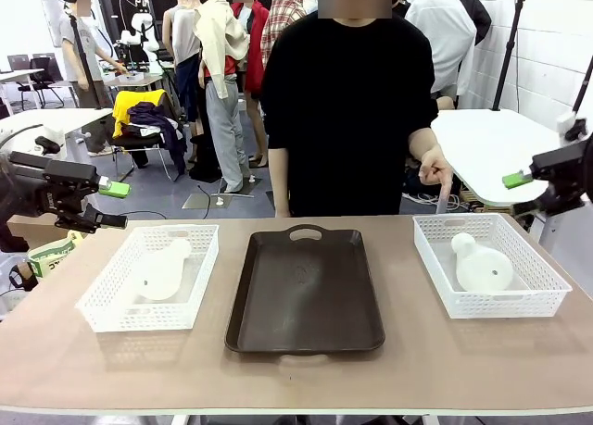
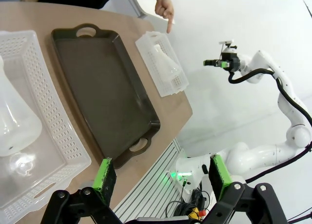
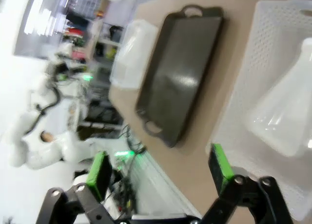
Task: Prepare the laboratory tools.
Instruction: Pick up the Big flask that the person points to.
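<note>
Flasks are being kept lying in baskets: left flask (image 1: 165, 273) in the left basket (image 1: 139, 320), right flask (image 1: 483, 267) in the right basket (image 1: 510, 306), brown tray (image 1: 306, 300) being left between. Fingers of the left gripper (image 1: 113, 206) and right gripper (image 1: 522, 194) are being held spread, empty, raised beside the table (image 1: 296, 379). A person's hand (image 1: 435, 173) is being pointed near the right basket.

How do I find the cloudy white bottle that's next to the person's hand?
Find the dark brown tray in the middle of the table, then look to the white mesh basket on the robot's right. The frosted flask lies on its side inside it. Unlike the other flask in the left basket, it is the one nearest the person's pointing hand.
</note>
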You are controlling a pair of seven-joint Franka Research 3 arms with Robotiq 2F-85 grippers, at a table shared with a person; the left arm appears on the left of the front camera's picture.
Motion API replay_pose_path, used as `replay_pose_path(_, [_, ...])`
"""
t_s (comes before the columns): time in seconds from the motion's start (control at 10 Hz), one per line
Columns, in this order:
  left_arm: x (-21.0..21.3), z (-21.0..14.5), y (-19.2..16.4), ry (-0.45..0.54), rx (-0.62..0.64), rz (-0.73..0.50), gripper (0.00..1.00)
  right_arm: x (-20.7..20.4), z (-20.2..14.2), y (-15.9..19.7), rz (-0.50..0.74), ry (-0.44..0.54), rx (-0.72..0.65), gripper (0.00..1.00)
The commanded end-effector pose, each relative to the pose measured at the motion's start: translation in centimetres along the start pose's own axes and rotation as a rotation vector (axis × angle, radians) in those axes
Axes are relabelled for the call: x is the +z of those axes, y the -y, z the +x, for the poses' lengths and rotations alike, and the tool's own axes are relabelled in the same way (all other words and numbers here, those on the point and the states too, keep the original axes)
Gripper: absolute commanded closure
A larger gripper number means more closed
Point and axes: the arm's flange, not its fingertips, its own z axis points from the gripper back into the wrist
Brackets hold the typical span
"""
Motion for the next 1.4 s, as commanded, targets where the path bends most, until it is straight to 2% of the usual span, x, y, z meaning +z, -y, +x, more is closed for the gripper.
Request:
replay_pose_path(0.0, [0.1, 0.1, 0.0, 0.007, 0.000, -0.016, 0.00, 0.3, 2.5, -2.3, -0.260, -0.021, -0.011, 0.00])
replay_pose_path(0.2, [0.1, 0.1, 0.0, 0.007, 0.000, -0.016, 0.00, -1.3, 5.4, -4.5, -0.629, -0.047, -0.052, 0.00])
replay_pose_path(0.3, [0.1, 0.1, 0.0, 0.007, 0.000, -0.016, 0.00, -3.3, 6.7, -5.5, -0.859, -0.054, -0.081, 0.00])
replay_pose_path(0.4, [0.1, 0.1, 0.0, 0.007, 0.000, -0.016, 0.00, -5.3, 7.6, -6.0, -0.979, -0.084, -0.101, 0.00])
replay_pose_path(0.5, [0.1, 0.1, 0.0, 0.007, 0.000, -0.016, 0.00, -7.4, 8.5, -6.2, -1.028, -0.106, -0.119, 0.00])
replay_pose_path(0.8, [0.1, 0.1, 0.0, 0.007, 0.000, -0.016, 0.00, -13.1, 10.2, -5.3, -1.046, -0.266, -0.151, 0.00])
replay_pose_path(1.1, [0.1, 0.1, 0.0, 0.007, 0.000, -0.016, 0.00, -16.4, 11.3, -3.4, -0.997, -0.395, -0.144, 0.00])
replay_pose_path(1.3, [0.1, 0.1, 0.0, 0.007, 0.000, -0.016, 0.00, -18.0, 11.8, -1.8, -0.974, -0.416, -0.121, 0.00])
